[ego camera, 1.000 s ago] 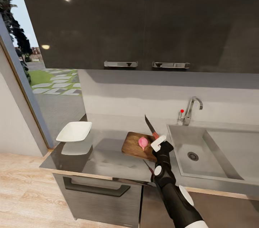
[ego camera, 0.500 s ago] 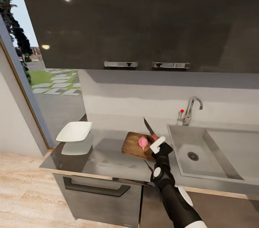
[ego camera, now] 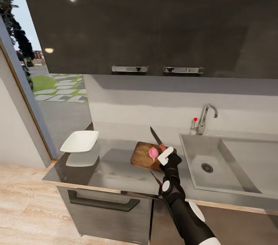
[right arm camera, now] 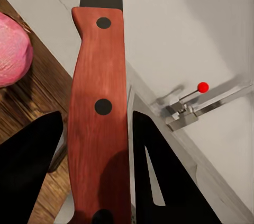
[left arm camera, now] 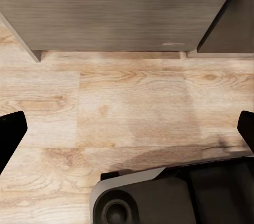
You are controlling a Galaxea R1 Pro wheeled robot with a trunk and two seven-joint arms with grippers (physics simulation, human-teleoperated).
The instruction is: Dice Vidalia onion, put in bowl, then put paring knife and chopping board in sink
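My right tool point(ego camera: 165, 155) is clamped on the paring knife point(right arm camera: 98, 113), its blade raised just beside the pink onion point(ego camera: 153, 153) on the chopping board point(ego camera: 142, 157). My left tool point(left arm camera: 127, 134) hangs apart above the wooden floor point(left arm camera: 132, 107).

The right arm is being extended from the lower right of the head view up toward the centre of the frame, its black forearm and white-capped joints rising to the wrist. The right gripper point(ego camera: 165, 155) is being kept closed on the paring knife point(ego camera: 157, 137), whose red handle point(right arm camera: 99, 118) is being clamped between the two dark fingers point(right arm camera: 32, 171). The left gripper's dark fingertips point(left arm camera: 10, 131) are being held wide apart at the frame's edges.
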